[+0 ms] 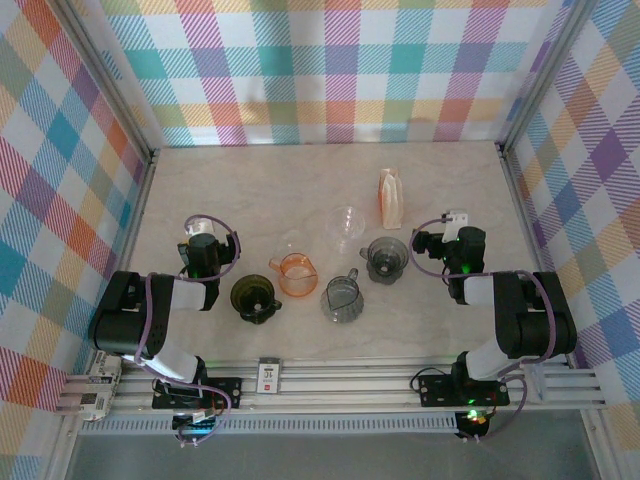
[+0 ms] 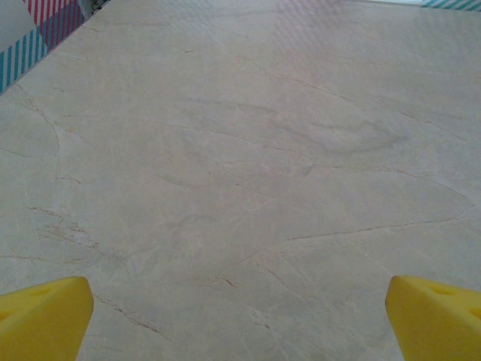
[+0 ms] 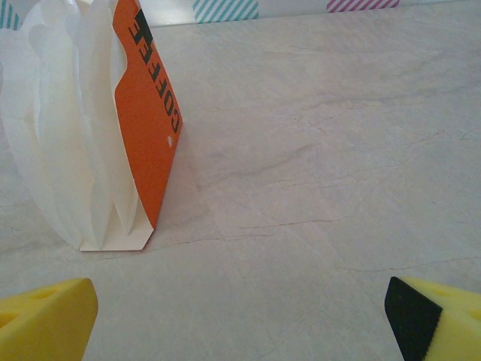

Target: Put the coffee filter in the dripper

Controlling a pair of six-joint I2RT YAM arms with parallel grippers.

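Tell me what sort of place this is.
Likely a staged robot test cell, not a kitchen: plaid panel walls box in a marble-look table holding an orange jug and a coffee filter pack.

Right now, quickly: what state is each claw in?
Left claw: open, holding nothing.
Right claw: open, holding nothing, facing the filters.

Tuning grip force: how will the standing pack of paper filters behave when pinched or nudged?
Probably floppy: the filter pack is thin white paper fanned open in an orange cover, so a firm pinch should crush it. Likely very light, being paper. It stands on a narrow base, so a nudge may tip it.
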